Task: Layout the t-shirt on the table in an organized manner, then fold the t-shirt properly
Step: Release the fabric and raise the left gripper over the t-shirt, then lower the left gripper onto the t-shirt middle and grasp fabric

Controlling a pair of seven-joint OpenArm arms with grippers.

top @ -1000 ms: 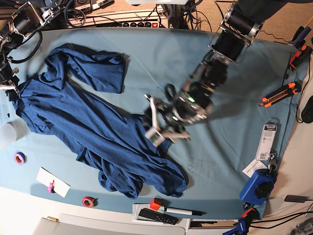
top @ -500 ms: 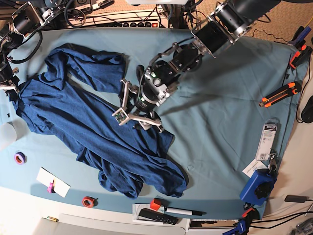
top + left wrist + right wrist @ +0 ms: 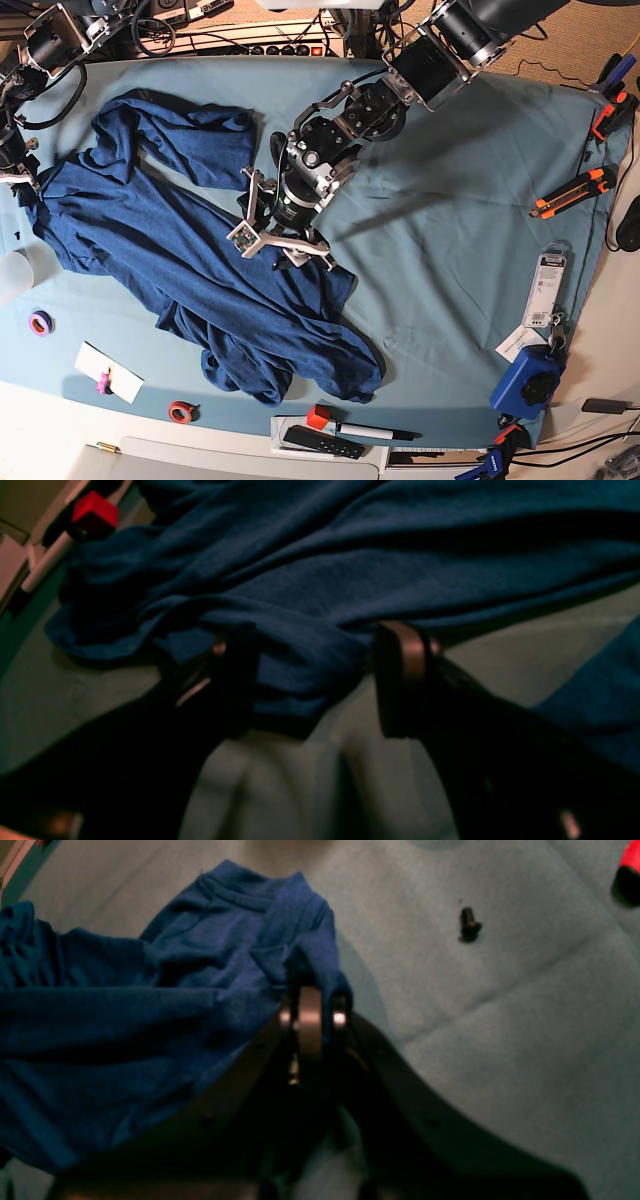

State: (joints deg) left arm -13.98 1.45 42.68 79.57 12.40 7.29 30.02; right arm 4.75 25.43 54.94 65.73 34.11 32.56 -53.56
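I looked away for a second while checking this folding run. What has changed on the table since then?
The left pincer moved a little from the shirt's right edge, up and further in over the shirt, and now hovers open above the t-shirt's right part, not yet closed. The right pincer stayed shut on the t-shirt's far left end. The shirt's outline looks unchanged.

T-shirt (image 3: 190,260) sprawled across our table's (image 3: 470,180) left half.
Our left gripper (image 3: 275,240) hovers above its right part; tools lie far right.
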